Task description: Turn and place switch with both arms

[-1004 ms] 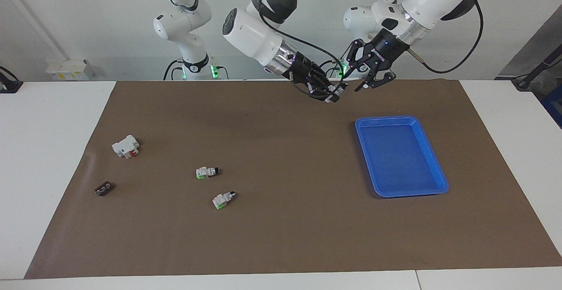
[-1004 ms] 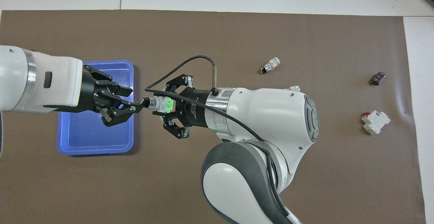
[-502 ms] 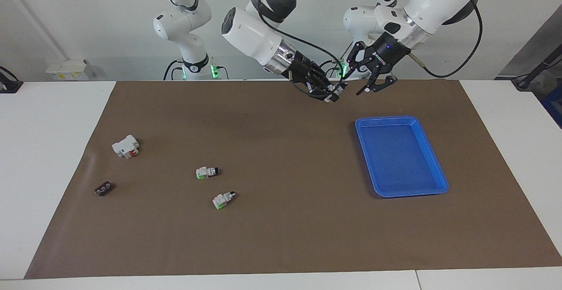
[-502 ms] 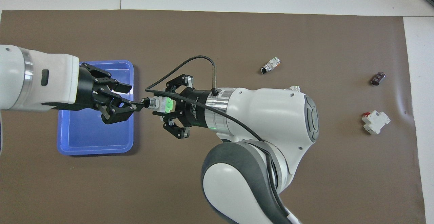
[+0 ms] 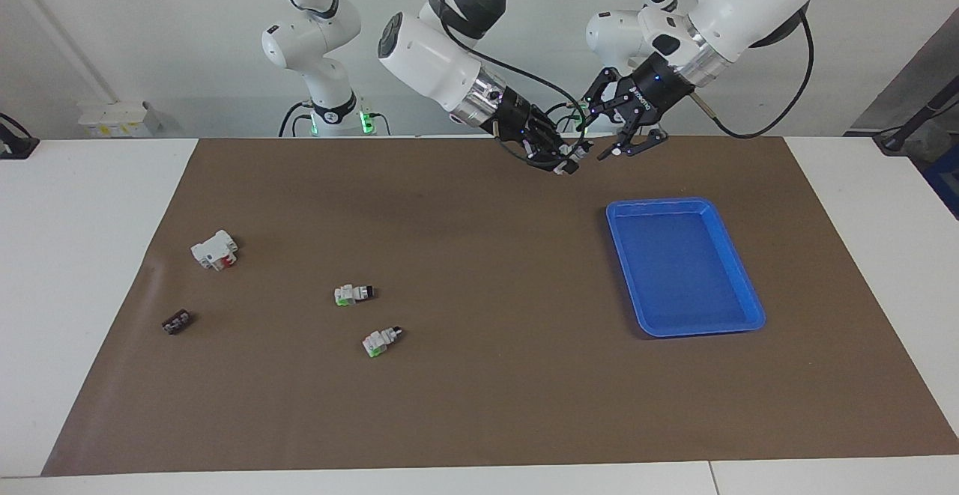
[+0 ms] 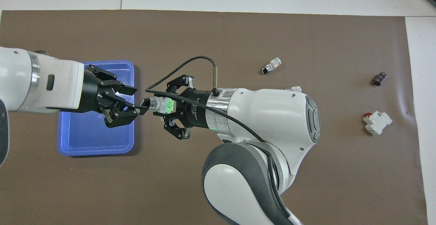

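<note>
My right gripper (image 6: 164, 104) (image 5: 563, 159) is shut on a switch (image 6: 160, 104), white with a green part, held level in the air above the brown mat. Its black knob (image 6: 145, 103) points at my left gripper (image 6: 136, 99) (image 5: 596, 143). That gripper faces it with fingers open around the knob's tip, and I cannot tell if they touch it. In the facing view the held switch is mostly hidden by the fingers. Two more switches (image 5: 352, 294) (image 5: 380, 341) lie on the mat toward the right arm's end. One of them (image 6: 271, 65) shows fully from overhead, and the right arm mostly hides the other.
A blue tray (image 5: 753, 319) (image 6: 88, 143) sits on the mat toward the left arm's end, partly under the left gripper in the overhead view. A white block with a red part (image 5: 215, 249) (image 6: 377, 122) and a small dark piece (image 5: 177, 322) (image 6: 379, 78) lie toward the right arm's end.
My left gripper's fingers have spread a little. It drew slightly back from the knob, then came in toward it again. The right gripper has held the switch still.
</note>
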You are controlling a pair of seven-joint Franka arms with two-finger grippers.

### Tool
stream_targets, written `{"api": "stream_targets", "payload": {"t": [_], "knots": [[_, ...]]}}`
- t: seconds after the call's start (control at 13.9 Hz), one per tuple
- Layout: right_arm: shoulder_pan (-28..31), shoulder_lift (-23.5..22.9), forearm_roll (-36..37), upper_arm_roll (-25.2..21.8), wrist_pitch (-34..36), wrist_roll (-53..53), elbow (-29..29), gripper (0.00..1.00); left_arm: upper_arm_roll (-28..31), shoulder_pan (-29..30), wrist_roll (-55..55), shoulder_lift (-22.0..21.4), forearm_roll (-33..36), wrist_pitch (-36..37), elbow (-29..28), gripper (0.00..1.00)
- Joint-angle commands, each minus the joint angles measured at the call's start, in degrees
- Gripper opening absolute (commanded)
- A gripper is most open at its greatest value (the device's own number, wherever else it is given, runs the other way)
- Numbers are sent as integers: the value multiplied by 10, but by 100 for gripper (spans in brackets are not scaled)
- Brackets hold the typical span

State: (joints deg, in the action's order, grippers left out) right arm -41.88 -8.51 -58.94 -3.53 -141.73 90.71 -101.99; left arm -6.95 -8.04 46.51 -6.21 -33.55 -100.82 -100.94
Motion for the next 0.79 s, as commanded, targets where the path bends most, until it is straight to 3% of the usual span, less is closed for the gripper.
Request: {"api": "stream_targets", "payload": {"t": [0.0,0.22,0.57,0.72], "knots": [[3,9,-9,2,6,6,-4,0,4,-2,51,-21,-16,-10,-26,61],[3,9,-9,2,6,6,-3,0,4,-6,67,-28,-16,-13,-38,60],[3,9,-9,2,6,6,-4,0,4,-2,98,-34,-17,-23,-49,35],[4,9,-9,2,6,6,-4,0,4,-3,97,-35,-20,-29,-50,34]]}}
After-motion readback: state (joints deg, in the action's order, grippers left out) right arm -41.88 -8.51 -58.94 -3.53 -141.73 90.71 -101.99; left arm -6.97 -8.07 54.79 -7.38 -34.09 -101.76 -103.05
